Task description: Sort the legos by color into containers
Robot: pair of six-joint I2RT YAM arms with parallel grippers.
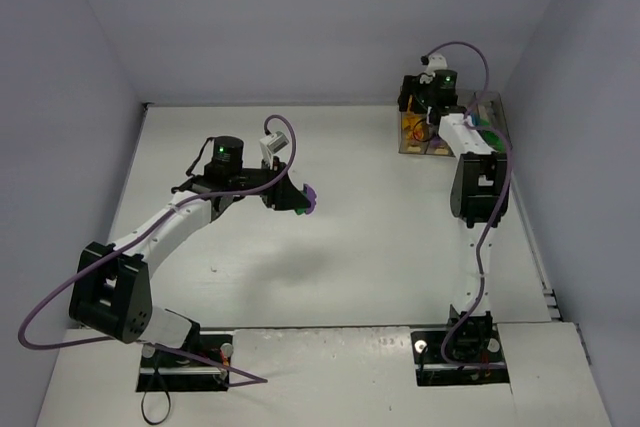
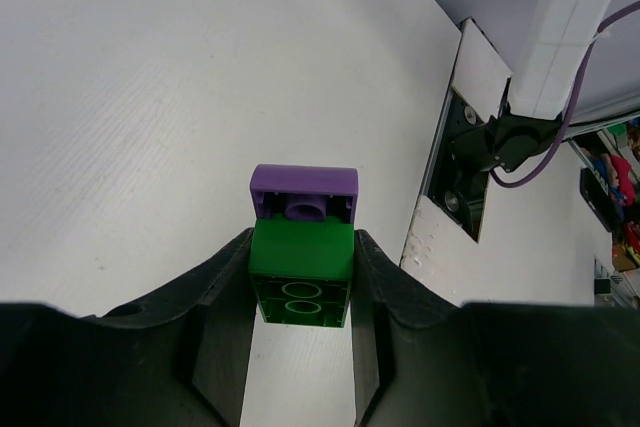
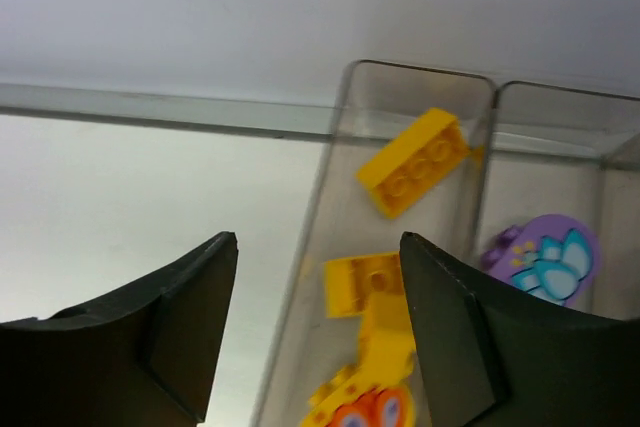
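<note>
Toward the middle of the tabletop [image 1: 350, 277], a green brick [image 2: 300, 265] with a purple brick [image 2: 303, 187] stuck on it is clamped by the left gripper [image 2: 302, 243], apparently lifted for carrying. At the far right corner, the right gripper [image 3: 318, 252] is held open above the containers [image 3: 420, 69], where yellow legos [image 3: 412, 162] are collected.

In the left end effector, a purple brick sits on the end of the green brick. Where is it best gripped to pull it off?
Probably grip the purple brick by its two flat outer sides, coming from beyond the tips of the left end effector. It juts clear past those tips, which clamp only the green brick, so those sides are free.
</note>
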